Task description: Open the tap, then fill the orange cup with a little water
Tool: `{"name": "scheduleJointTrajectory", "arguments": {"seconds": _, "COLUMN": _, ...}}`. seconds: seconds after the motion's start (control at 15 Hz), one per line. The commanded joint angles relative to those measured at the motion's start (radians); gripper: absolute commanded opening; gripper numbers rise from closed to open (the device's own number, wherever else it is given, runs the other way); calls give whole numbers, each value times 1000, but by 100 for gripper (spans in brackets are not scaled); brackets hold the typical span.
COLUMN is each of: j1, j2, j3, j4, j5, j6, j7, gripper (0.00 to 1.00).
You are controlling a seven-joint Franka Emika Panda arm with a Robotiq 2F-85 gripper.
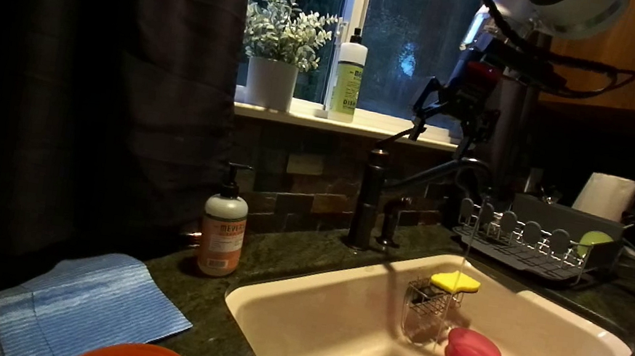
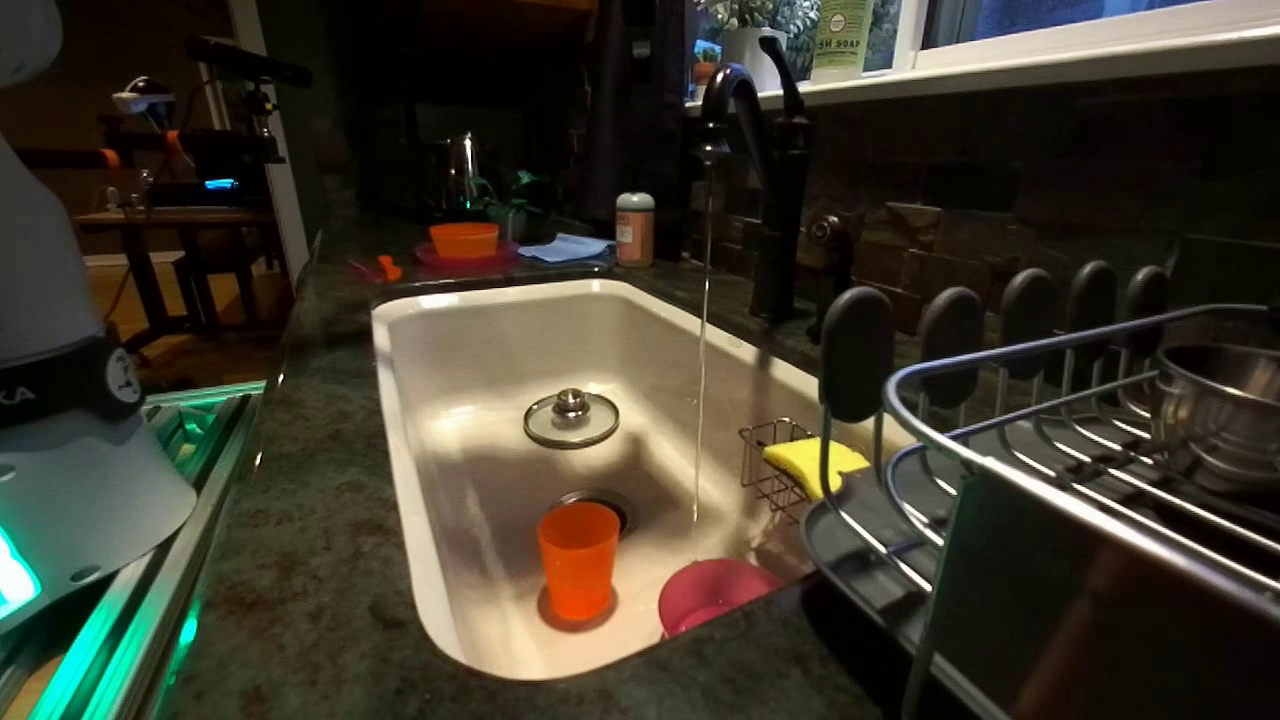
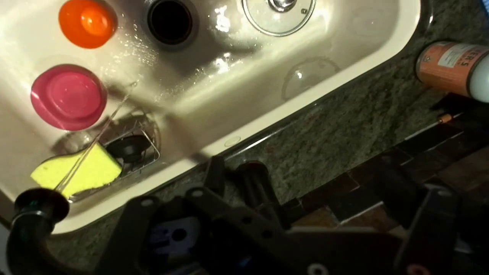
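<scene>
Recorder: In what state is the black two-fingered gripper (image 1: 443, 135) found?

Inspector: Its fingers are spread wide apart, and it is positioned above the dark bronze-black metal tap (image 2: 782, 220), which is fitted with a low arched spout (image 2: 737, 78) and a lever handle (image 2: 785, 75).

Recorder: Is any discharge noted?

Inspector: Water is let out of the spout in a thin stream (image 2: 703, 320), shown in all three views, and is received by the white rounded-corner sink (image 2: 510, 320).

Recorder: Where is the small plain orange plastic tumbler (image 2: 578, 560) located?

Inspector: It is stood upright on the sink floor, near the dark round drain (image 3: 170, 23) and apart from the stream. Near it a pinkish-red round bowl (image 3: 68, 97) is placed.

Recorder: What writing is legible?

Inspector: On the orange label (image 1: 221, 243) of the whitish pump bottle (image 1: 226, 208), "MEYER" is read in an exterior view and "ER'S" in the wrist view; the smaller print cannot be made out. On the white-topped plastic bottle (image 1: 347, 83) kept on the white windowsill (image 1: 289, 117), "DISH" is read; on its green label (image 2: 838, 48), "H SOAP" is made out in an exterior view. On the black band (image 2: 70, 385) around the white robot base (image 2: 90, 500), "KA" is read beside a round emblem (image 2: 124, 374).
</scene>
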Motion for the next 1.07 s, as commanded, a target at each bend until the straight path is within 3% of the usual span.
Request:
{"name": "scheduleJointTrajectory", "arguments": {"seconds": 0.0, "j1": 29, "j2": 42, "j3": 22, "j4": -22, "j5": -1, "j6": 6, "j7": 135, "gripper": 100}}
{"name": "scheduleJointTrajectory", "arguments": {"seconds": 0.13, "j1": 43, "j2": 47, "j3": 24, "j4": -50, "j5": 10, "j6": -22, "j7": 206, "gripper": 100}}
{"name": "scheduleJointTrajectory", "arguments": {"seconds": 0.33, "j1": 67, "j2": 39, "j3": 7, "j4": -105, "j5": 15, "j6": -36, "j7": 187, "gripper": 100}}
{"name": "scheduleJointTrajectory", "arguments": {"seconds": 0.6, "j1": 58, "j2": 27, "j3": 10, "j4": -172, "j5": -67, "j6": -66, "j7": 190, "gripper": 100}}
{"name": "scheduleJointTrajectory", "arguments": {"seconds": 0.87, "j1": 27, "j2": 39, "j3": 7, "j4": -208, "j5": -199, "j6": -7, "j7": 230, "gripper": 100}}
{"name": "scheduleJointTrajectory", "arguments": {"seconds": 0.93, "j1": 48, "j2": 51, "j3": -4, "j4": -180, "j5": -141, "j6": -41, "j7": 194, "gripper": 100}}
{"name": "scheduleJointTrajectory", "arguments": {"seconds": 1.0, "j1": 42, "j2": 51, "j3": -6, "j4": -184, "j5": -165, "j6": -36, "j7": 202, "gripper": 100}}
